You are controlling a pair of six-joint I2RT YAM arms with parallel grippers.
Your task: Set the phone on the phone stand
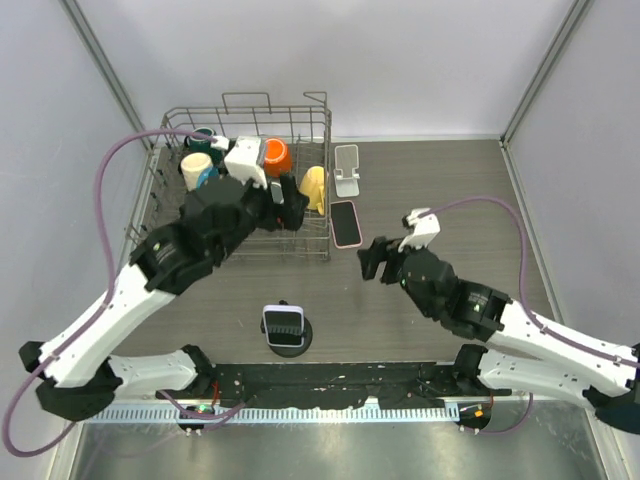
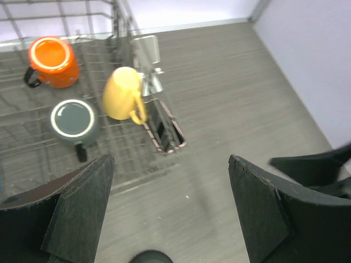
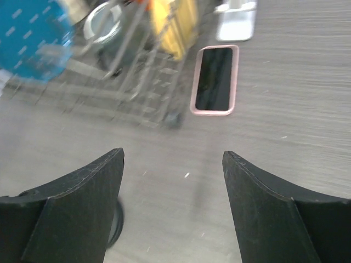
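The phone (image 1: 345, 223), black-screened in a pink case, lies flat on the table just right of the wire rack (image 1: 318, 120). It also shows in the left wrist view, phone (image 2: 164, 130), and in the right wrist view, phone (image 3: 215, 79). The silver phone stand (image 1: 346, 168) sits just beyond it, with nothing on it; stand (image 3: 236, 22), stand (image 2: 147, 50). My left gripper (image 1: 292, 208) hovers over the rack's right end, open and holding nothing (image 2: 170, 164). My right gripper (image 1: 375, 258) is near and right of the phone, open and holding nothing (image 3: 173, 156).
The rack holds a yellow mug (image 2: 123, 94), an orange mug (image 2: 52, 60), a grey mug (image 2: 74, 120) and other cups. A black round base with a lavender device (image 1: 285, 328) stands near the front middle of the table. Side walls close in left and right.
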